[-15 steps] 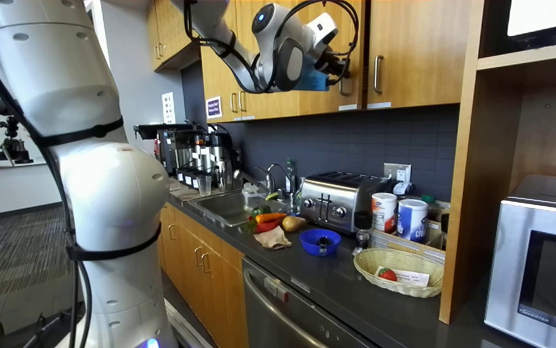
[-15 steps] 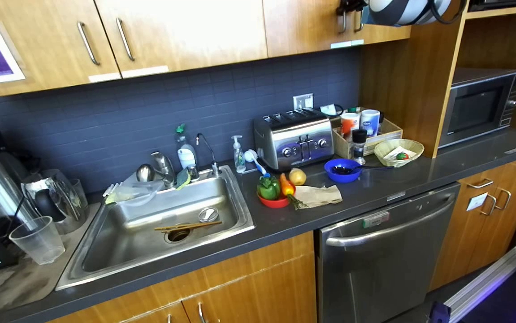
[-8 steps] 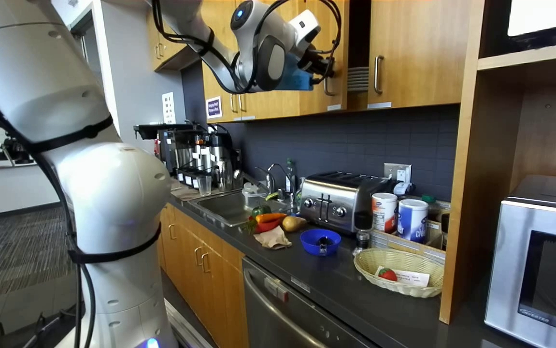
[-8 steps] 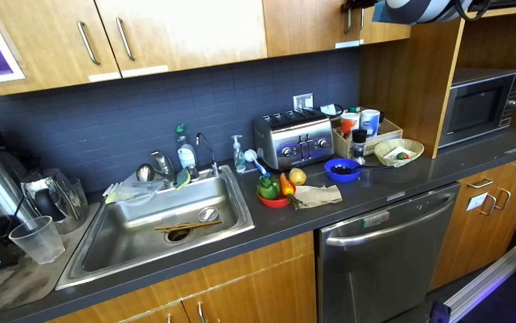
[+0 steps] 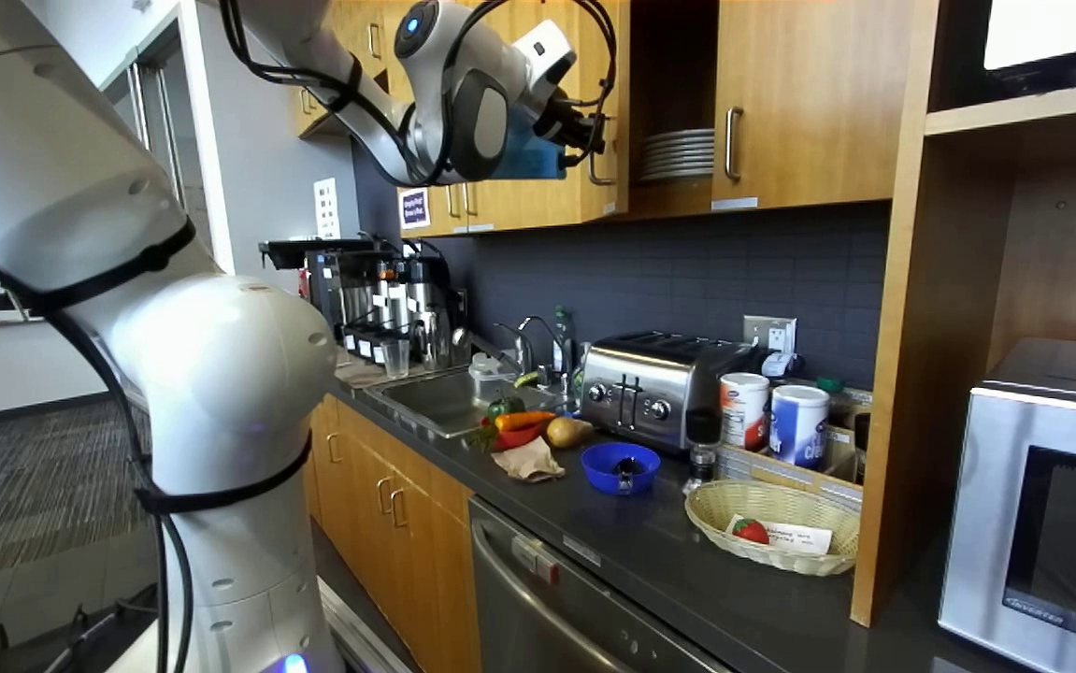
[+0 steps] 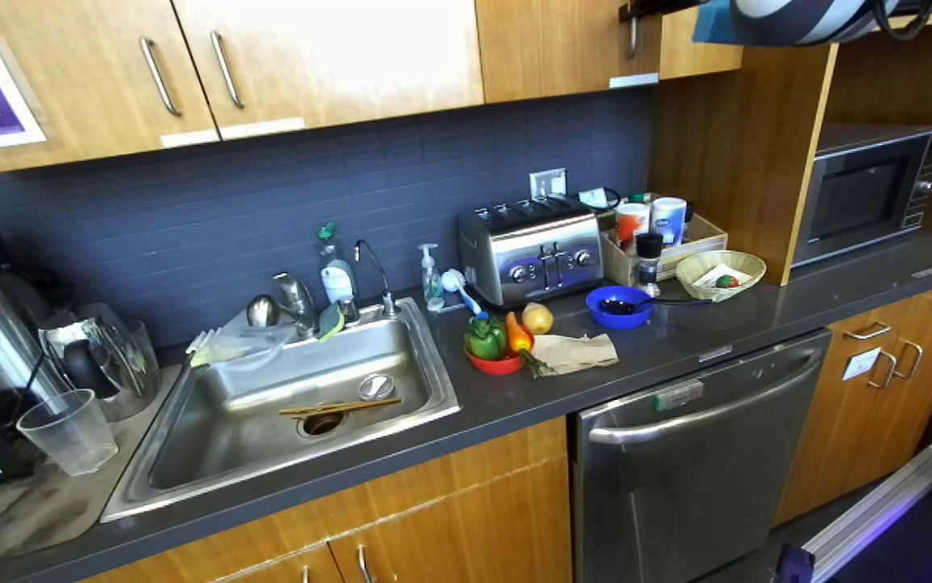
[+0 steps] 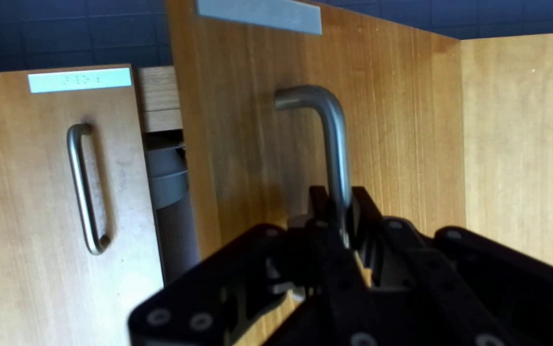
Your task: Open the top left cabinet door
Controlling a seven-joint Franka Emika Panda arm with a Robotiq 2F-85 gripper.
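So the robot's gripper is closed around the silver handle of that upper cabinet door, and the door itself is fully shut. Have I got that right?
Not quite: the upper cabinet door is not shut. An exterior view shows it standing partly open, with a stack of plates visible inside. The rest is right: the gripper is closed around the silver handle.

In an exterior view you look obliquely along the counter point(image 5: 668, 551), arm point(image 5: 229, 374) near at nine o'clock; in an exterior view, down toward the tiled wall point(image 6: 231, 210), sink point(image 6: 247, 437) at eight o'clock. Both share the toaster point(image 5: 640, 388). Your wrist view faces the cabinet door point(image 7: 387, 129) close up, upside down.
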